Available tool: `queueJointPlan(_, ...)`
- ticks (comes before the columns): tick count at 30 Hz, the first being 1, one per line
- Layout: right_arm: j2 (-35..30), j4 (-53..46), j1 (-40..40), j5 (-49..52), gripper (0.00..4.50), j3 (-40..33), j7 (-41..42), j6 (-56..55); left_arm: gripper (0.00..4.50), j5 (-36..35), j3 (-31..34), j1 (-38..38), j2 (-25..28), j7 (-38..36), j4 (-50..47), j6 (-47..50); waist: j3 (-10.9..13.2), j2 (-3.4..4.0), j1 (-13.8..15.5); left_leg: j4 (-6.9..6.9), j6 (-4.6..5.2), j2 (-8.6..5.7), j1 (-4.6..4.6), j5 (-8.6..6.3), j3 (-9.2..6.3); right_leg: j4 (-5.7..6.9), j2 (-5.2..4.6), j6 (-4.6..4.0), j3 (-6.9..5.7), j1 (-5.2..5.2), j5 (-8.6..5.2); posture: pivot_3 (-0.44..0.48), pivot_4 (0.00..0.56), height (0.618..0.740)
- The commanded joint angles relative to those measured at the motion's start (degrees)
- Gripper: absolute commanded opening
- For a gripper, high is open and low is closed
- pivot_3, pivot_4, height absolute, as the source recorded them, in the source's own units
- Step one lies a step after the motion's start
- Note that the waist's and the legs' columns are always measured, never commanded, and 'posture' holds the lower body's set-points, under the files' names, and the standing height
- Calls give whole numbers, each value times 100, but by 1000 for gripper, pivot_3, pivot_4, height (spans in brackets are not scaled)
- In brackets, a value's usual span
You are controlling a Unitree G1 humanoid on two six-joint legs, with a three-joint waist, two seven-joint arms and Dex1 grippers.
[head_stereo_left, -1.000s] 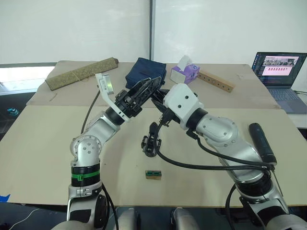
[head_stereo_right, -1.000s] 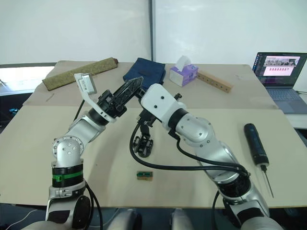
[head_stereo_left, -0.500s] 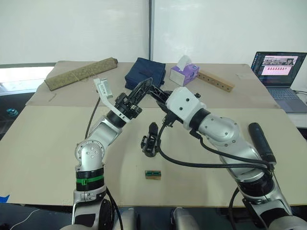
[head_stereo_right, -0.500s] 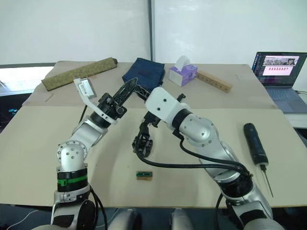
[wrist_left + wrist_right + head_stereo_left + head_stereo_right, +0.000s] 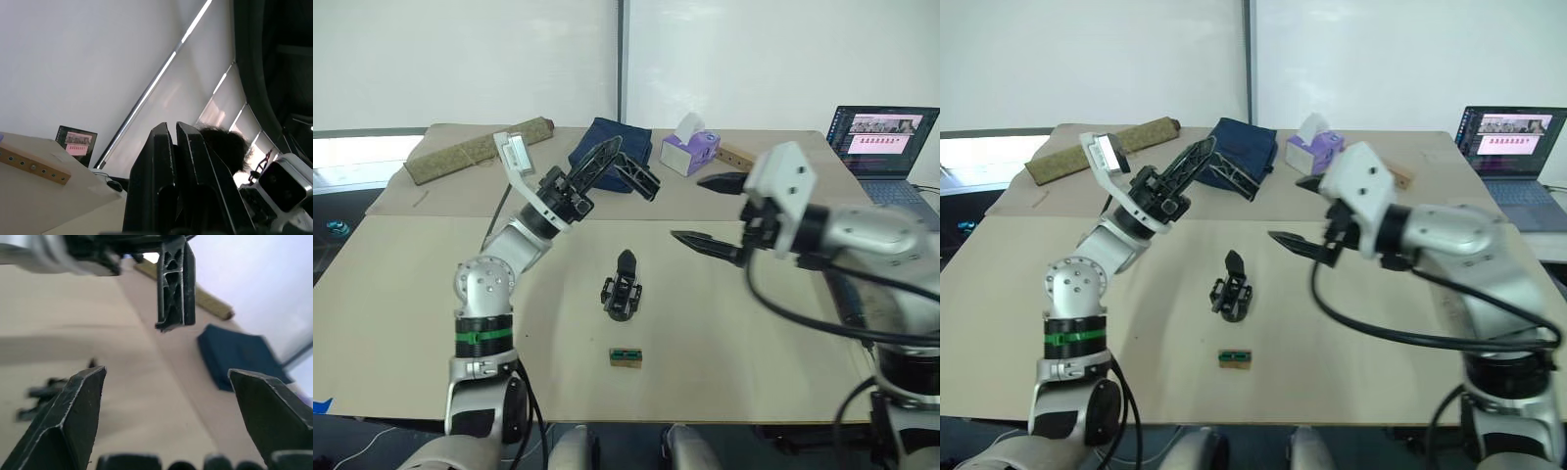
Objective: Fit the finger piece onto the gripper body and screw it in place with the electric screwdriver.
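Beige tabletop (image 5: 431, 294) runs wide under both arms, with a white wall behind. At left, the left gripper (image 5: 631, 168) is raised above the far half of the table, its two fingers pressed together and holding the black finger piece. Below and between the arms, the gripper body (image 5: 623, 286) stands alone on the table, its one finger pointing up, a small green-and-tan block (image 5: 626, 356) just in front of it. A second ago the right arm hung over that body; now the right gripper (image 5: 710, 211) has swung away to the right, spread wide and empty. The finger piece is not on the body, so fitting probably hasn't begun. The electric screwdriver (image 5: 852, 304) lies half hidden behind the right arm.
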Motion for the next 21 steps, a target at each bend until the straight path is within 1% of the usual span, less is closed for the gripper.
queueJointPlan(1,-318,175,-169,1104,4482,-414,389,1025,0,16,-412,-340,567,-1226,134,577,0,-1,-20,0,0,0,-1,0,1,1,0,0,2,-2,0,0,150,740)
queueJointPlan(3,-521,279,-275,1677,4482,-316,418,2011,0,145,-695,-460,866,-1814,236,804,0,0,-30,0,0,0,0,0,2,10,2,-3,3,-6,-2,0,150,740)
queueJointPlan(5,-228,453,-505,2197,4482,-278,160,2744,0,185,-1012,-597,1095,-2393,257,1093,1,-1,-37,0,0,2,1,0,2,19,2,-12,3,-9,-7,0,150,740)
queueJointPlan(7,17,523,-709,2401,4482,-185,-96,3106,0,357,-1316,-661,1264,-2864,225,1195,1,0,-34,-1,0,4,2,0,2,22,4,-16,3,-10,-10,0,150,740)
queueJointPlan(9,113,508,-837,2485,4482,-75,-242,3305,0,572,-1553,-681,1362,-3214,187,1149,2,2,-28,-1,0,5,0,0,1,26,5,-17,3,-15,-11,0,150,740)
queueJointPlan(10,309,559,-958,2687,4482,-131,-368,3577,0,679,-1659,-685,1373,-3343,176,1098,2,2,-20,-2,0,4,0,0,1,27,4,-17,3,-16,-11,0,150,740)
queueJointPlan(13,592,508,-1095,3078,4482,-187,-571,3938,0,830,-1747,-704,1295,-3480,191,1045,3,1,-8,-1,0,4,-4,0,0,25,3,-17,2,-18,-11,0,150,740)
queueJointPlan(17,741,356,-1018,3342,4482,-165,-860,4151,0,1090,-1878,-662,1211,-3570,115,958,3,1,16,1,0,6,-10,0,-3,24,-5,-15,0,-19,-11,0,150,740)
queueJointPlan(21,908,312,-965,3505,4482,-212,-1167,4259,0,1189,-1883,-629,1084,-3544,87,1010,3,1,10,4,0,6,-11,0,-2,25,-6,-14,1,-18,-11,0,150,740)
